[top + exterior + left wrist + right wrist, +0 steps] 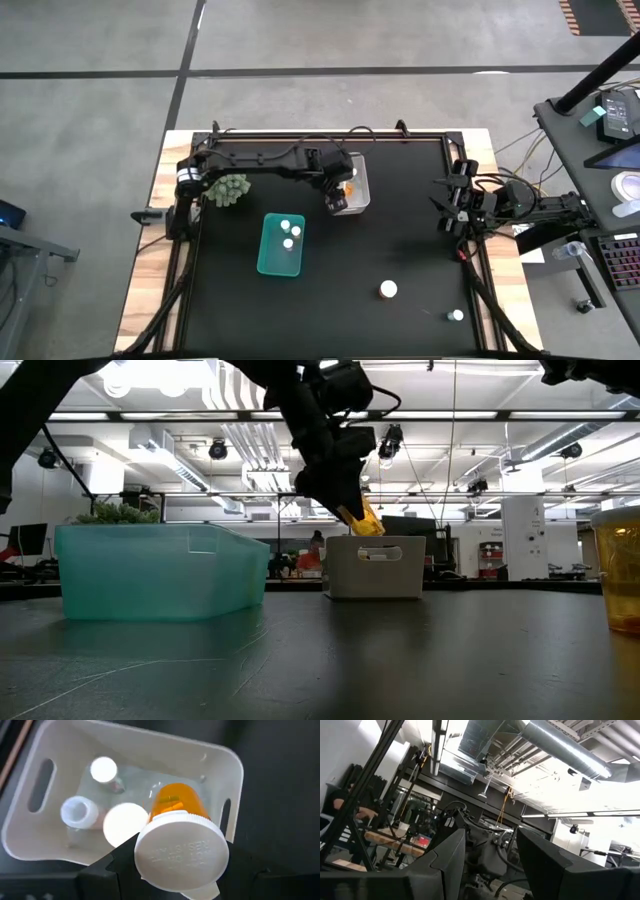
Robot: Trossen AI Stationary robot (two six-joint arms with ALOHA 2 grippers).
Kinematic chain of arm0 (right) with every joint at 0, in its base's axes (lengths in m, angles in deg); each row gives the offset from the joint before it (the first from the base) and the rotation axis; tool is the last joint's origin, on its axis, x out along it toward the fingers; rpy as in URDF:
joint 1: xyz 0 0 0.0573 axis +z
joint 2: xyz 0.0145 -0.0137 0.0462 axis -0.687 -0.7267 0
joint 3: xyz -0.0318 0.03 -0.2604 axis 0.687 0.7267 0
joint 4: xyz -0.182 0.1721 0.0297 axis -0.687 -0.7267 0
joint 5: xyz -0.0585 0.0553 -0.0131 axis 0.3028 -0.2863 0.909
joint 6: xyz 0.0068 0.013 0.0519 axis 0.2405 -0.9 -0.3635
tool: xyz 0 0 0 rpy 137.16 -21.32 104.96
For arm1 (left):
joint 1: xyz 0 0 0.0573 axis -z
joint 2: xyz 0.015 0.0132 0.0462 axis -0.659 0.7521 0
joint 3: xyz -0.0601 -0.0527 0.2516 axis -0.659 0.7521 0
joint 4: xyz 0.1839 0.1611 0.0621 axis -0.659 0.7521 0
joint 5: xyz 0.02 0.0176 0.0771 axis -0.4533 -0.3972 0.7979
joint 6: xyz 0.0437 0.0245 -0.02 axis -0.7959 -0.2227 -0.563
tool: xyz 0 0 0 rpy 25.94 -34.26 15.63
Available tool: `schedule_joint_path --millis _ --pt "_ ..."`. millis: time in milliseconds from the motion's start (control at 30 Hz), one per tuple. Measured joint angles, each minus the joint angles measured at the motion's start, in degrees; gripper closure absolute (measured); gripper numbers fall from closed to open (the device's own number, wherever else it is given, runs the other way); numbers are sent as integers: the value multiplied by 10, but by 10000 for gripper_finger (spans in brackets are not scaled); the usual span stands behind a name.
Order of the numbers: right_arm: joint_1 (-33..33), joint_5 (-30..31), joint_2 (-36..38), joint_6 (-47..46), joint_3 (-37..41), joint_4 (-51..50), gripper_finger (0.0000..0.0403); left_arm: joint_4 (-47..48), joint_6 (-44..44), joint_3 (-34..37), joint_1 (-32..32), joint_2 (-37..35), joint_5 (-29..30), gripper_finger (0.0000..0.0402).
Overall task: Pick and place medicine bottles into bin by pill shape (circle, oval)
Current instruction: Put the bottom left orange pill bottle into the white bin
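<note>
Near the desk's [400,250] front edge, two loose bottles [388,290] on open black surface. Mid-desk, teal bin [280,245] with three white caps. Farther back, left end effector [175,870] closed on an amber bottle [177,805] above the white bin [220,755]; embossed cap lettering unreadable. Right end effector [490,865] parted, empty, at the right edge.

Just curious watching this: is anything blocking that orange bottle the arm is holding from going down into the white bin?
Nothing visible does. The left gripper holds the amber bottle right above the open white bin. Three bottles already lie inside, toward one end, leaving bare floor beneath it.
</note>
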Motion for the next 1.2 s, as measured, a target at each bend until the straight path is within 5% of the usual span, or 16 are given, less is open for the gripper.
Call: schedule_joint_path --millis 1200 --pt "0 0 0 -2 0 0 232 15 61 22 14 0 -2 214"
